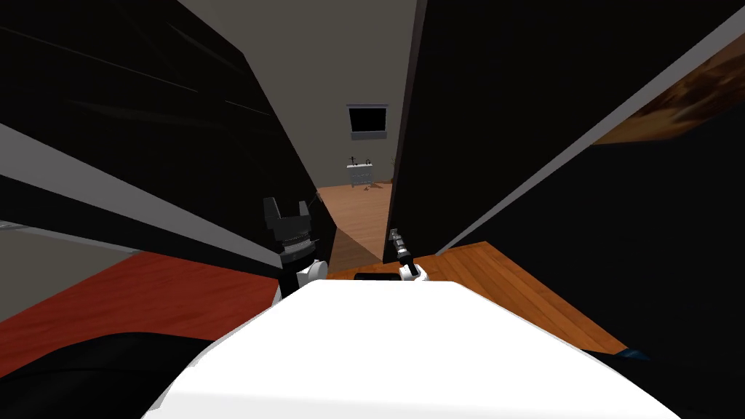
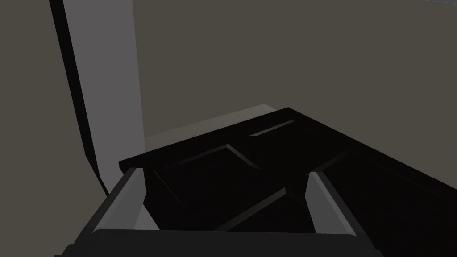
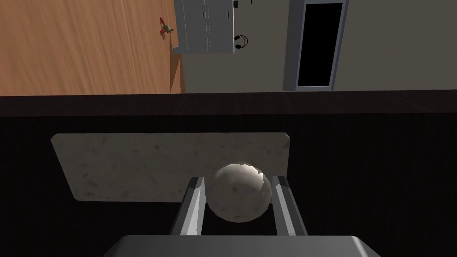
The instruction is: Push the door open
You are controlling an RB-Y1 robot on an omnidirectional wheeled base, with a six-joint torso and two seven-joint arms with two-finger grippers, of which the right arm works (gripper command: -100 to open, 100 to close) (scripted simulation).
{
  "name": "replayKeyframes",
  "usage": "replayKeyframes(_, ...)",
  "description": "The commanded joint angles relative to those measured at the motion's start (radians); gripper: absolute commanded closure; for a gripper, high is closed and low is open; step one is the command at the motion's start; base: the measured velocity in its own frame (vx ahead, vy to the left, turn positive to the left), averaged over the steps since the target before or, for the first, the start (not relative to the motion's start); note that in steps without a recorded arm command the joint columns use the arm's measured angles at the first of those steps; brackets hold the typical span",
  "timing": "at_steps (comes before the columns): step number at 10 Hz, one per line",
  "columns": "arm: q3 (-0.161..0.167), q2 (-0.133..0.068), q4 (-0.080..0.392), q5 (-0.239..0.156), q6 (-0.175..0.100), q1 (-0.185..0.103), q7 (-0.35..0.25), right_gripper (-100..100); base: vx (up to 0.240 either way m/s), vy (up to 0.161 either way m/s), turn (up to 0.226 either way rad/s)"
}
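Right gripper (image 3: 238,178): clenched on the knob (image 3: 241,192), one finger pressed to each side. The knob is round, pale and mottled. It sits on a pale plate (image 3: 134,165) fixed to the dark door (image 3: 366,178).

The door's edge runs just past the plate. Beyond the edge are a wood floor (image 3: 80,44), a white cabinet (image 3: 205,26) with headphones (image 3: 241,41) beside it, and a grey-framed black opening (image 3: 319,44).

Head view: the door stands ajar right of centre. A narrow gap separates it from a dark panel (image 1: 145,109) on the left. The right gripper is low at the door's near edge.

Left gripper (image 1: 286,207): raised beside the panel, fingers apart, grasping nothing. In the left wrist view the panel's recessed face lies just past the fingertips; I cannot tell whether they touch it. A grey wall (image 2: 290,53) is behind.
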Motion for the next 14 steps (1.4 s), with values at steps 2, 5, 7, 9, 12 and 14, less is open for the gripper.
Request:
replayKeyframes(2, 0.000, 0.000, 0.000, 0.000, -0.001, 0.001, 0.000, 100, -0.012, -0.004, 0.001)
replayKeyframes(5, -0.012, -0.015, 0.003, -0.006, 0.001, 0.001, 0.004, 100, 0.034, 0.017, -0.006)
replayKeyframes(7, -0.025, -0.028, 0.005, -0.013, 0.001, 0.000, 0.009, 100, 0.171, 0.081, -0.045)
replayKeyframes(9, -0.033, -0.034, 0.006, -0.017, 0.001, -0.001, 0.012, 100, 0.142, 0.052, -0.013)
replayKeyframes(12, -0.051, -0.047, 0.008, -0.026, 0.001, -0.003, 0.018, 100, 0.066, 0.015, -0.018)
replayKeyframes(14, -0.056, -0.050, 0.008, -0.029, 0.001, -0.003, 0.020, 100, 0.132, 0.057, -0.072)
